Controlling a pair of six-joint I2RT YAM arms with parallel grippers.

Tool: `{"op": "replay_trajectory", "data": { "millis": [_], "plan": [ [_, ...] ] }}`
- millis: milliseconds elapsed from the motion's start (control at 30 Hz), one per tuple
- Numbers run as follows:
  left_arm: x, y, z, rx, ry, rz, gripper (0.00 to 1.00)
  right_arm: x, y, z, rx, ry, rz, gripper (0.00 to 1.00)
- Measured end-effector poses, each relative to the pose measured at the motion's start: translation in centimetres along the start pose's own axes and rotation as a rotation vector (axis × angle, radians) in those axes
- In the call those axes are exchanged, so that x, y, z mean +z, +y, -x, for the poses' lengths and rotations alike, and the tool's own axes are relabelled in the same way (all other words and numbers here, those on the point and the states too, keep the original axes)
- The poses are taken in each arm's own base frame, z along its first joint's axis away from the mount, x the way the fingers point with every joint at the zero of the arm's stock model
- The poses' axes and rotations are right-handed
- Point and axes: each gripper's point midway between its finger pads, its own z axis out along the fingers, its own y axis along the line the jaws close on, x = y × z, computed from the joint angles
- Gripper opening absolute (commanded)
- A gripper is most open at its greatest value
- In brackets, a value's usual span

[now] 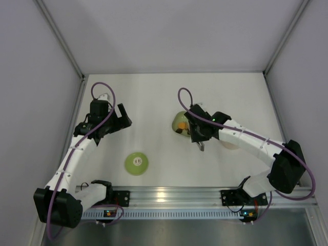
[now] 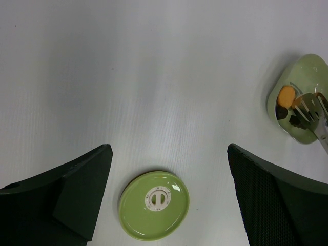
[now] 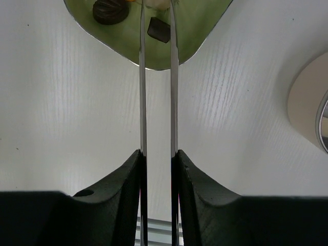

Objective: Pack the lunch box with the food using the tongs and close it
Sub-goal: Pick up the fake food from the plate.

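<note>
The silver tongs [image 3: 142, 77] run straight out from my right gripper [image 3: 158, 154], which is shut on their two arms. The arms stand close together, and their tips reach into the light-green dish [image 3: 197, 25]. There a dark brown chunk [image 3: 109, 11] and a darker piece [image 3: 158, 29] of food lie. The left wrist view shows an orange chunk [image 2: 286, 94] beside the tong tips [image 2: 310, 107]. At the right edge is the beige lunch box [image 3: 307, 107]. Its green lid [image 2: 154, 205] lies flat on the table below my open, empty left gripper [image 2: 168, 154].
White walls close in the table on the left, back and right. The aluminium rail [image 1: 169, 195] with both arm bases runs along the near edge. From above, the right arm [image 1: 246, 136] covers most of the lunch box [image 1: 229, 145]; the lid [image 1: 137, 163] sits front centre.
</note>
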Motion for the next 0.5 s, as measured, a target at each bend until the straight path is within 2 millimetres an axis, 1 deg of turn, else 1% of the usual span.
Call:
{"op": "replay_trajectory", "data": {
  "millis": [100, 333, 500],
  "plan": [
    [0.0, 0.0, 0.0, 0.000, 0.000, 0.000, 0.99, 0.0, -0.2, 0.2, 0.008, -0.003, -0.004, 0.22],
    [0.0, 0.0, 0.0, 0.000, -0.001, 0.000, 0.99, -0.3, -0.4, 0.5, 0.006, -0.014, -0.010, 0.22],
    [0.0, 0.0, 0.0, 0.000, 0.000, 0.001, 0.99, -1.0, 0.0, 1.8, 0.015, -0.049, 0.005, 0.21]
  ]
}}
